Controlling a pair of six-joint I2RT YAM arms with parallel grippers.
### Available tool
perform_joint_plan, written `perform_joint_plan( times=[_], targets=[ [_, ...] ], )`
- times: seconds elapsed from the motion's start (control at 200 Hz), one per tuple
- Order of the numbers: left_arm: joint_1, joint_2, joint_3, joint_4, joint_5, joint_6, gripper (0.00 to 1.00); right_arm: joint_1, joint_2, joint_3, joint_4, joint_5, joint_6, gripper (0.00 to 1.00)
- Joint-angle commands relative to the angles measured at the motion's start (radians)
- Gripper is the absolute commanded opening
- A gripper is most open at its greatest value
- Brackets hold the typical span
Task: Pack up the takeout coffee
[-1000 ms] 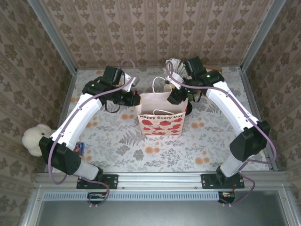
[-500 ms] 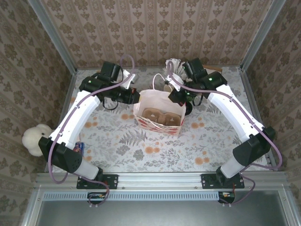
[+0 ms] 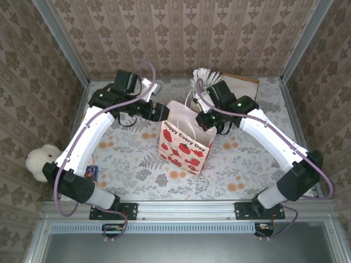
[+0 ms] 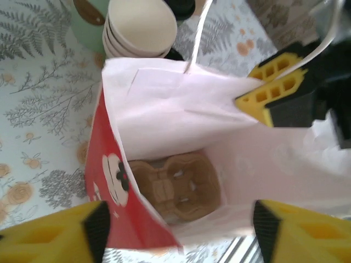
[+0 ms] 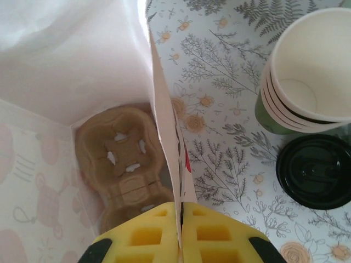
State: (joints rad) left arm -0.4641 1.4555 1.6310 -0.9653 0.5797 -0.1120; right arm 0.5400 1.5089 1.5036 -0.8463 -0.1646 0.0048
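under the left gripper (image 3: 157,111), jaws spread wide and empty, the paper bag (image 4: 164,109) gapes with a cardboard tray (image 4: 175,189) inside. the right gripper (image 5: 181,219) is clamped on the bag's rim. what looks like the coffee cup (image 4: 88,24) stands outside the bag, past its far rim from the left gripper.

The only words that can be read stand on the bag (image 3: 184,145): "Happy Every Day", in dark letters, in one line across the top of its white front, above a pattern of red shapes. In the top view the line slopes down to the right. In the left wrist view the bag's red and black print gives no legible letters, and in the right wrist view the faint pink marks showing through the paper cannot be read.
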Motion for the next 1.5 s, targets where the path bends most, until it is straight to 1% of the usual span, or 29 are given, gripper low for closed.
perform_joint_plan(
  times=[0.0,0.055,0.105,0.135,0.205,0.32,0.38,0.41,0.455,0.61,0.715,0.79,0.88,0.985,1.035,1.09,1.185,1.28,1.395,1.45,1.495],
  targets=[
    [0.037,-0.081,-0.047,0.099,0.004,-0.023,0.86,0.036,-0.029,0.017,0.004,0.094,0.098,0.0],
    [0.048,-0.106,-0.08,0.145,-0.03,-0.055,0.93,0.045,-0.03,0.018,0.012,0.112,0.132,0.0],
    [0.059,-0.132,-0.105,0.18,-0.083,-0.088,0.99,0.052,-0.027,0.016,0.019,0.112,0.157,0.0],
    [0.069,-0.148,-0.119,0.195,-0.128,-0.112,1.0,0.059,-0.023,0.016,0.023,0.117,0.165,0.0],
    [0.088,-0.188,-0.144,0.206,-0.268,-0.166,1.0,0.086,-0.01,0.021,0.032,0.158,0.199,0.0],
    [0.121,-0.258,-0.177,0.158,-0.579,-0.24,1.0,0.126,0.005,0.032,0.067,0.193,0.289,0.0],
    [0.141,-0.29,-0.199,0.102,-0.745,-0.299,1.0,0.14,0.008,0.029,0.088,0.225,0.332,0.0],
    [0.155,-0.298,-0.205,0.075,-0.789,-0.317,1.0,0.145,0.008,0.029,0.098,0.235,0.352,0.0],
    [0.173,-0.31,-0.216,0.038,-0.821,-0.33,1.0,0.147,0.011,0.032,0.104,0.247,0.382,0.0],
    [0.186,-0.349,-0.313,0.004,-0.813,-0.393,1.0,0.15,0.003,0.029,0.141,0.237,0.468,0.01],
    [0.186,-0.368,-0.41,-0.012,-0.797,-0.469,1.0,0.149,0.002,0.004,0.184,0.219,0.474,0.02],
    [0.185,-0.385,-0.478,-0.01,-0.776,-0.527,1.0,0.15,0.021,0.023,0.166,0.212,0.472,0.03],
    [0.183,-0.409,-0.563,0.034,-0.709,-0.579,1.0,0.15,0.047,0.041,0.151,0.182,0.455,0.05],
    [0.181,-0.401,-0.636,0.121,-0.606,-0.634,1.0,0.15,0.088,0.054,0.116,0.201,0.457,0.06],
    [0.177,-0.385,-0.658,0.157,-0.578,-0.671,1.0,0.15,0.107,0.071,0.097,0.204,0.458,0.07],
    [0.166,-0.362,-0.675,0.201,-0.542,-0.705,1.0,0.148,0.12,0.087,0.103,0.197,0.46,0.09],
    [0.123,-0.3,-0.668,0.241,-0.498,-0.722,1.0,0.149,0.131,0.121,0.119,0.166,0.454,0.1],
    [0.076,-0.23,-0.637,0.224,-0.507,-0.715,1.0,0.149,0.137,0.15,0.118,0.143,0.449,0.09],
    [0.054,-0.189,-0.634,0.237,-0.518,-0.725,1.0,0.15,0.112,0.123,0.16,0.071,0.459,0.1],
    [0.05,-0.184,-0.64,0.255,-0.519,-0.732,1.0,0.148,0.115,0.099,0.159,0.076,0.451,0.11],
    [0.05,-0.179,-0.641,0.26,-0.522,-0.735,1.0,0.146,0.134,0.111,0.104,0.111,0.454,0.11]
  ],
)
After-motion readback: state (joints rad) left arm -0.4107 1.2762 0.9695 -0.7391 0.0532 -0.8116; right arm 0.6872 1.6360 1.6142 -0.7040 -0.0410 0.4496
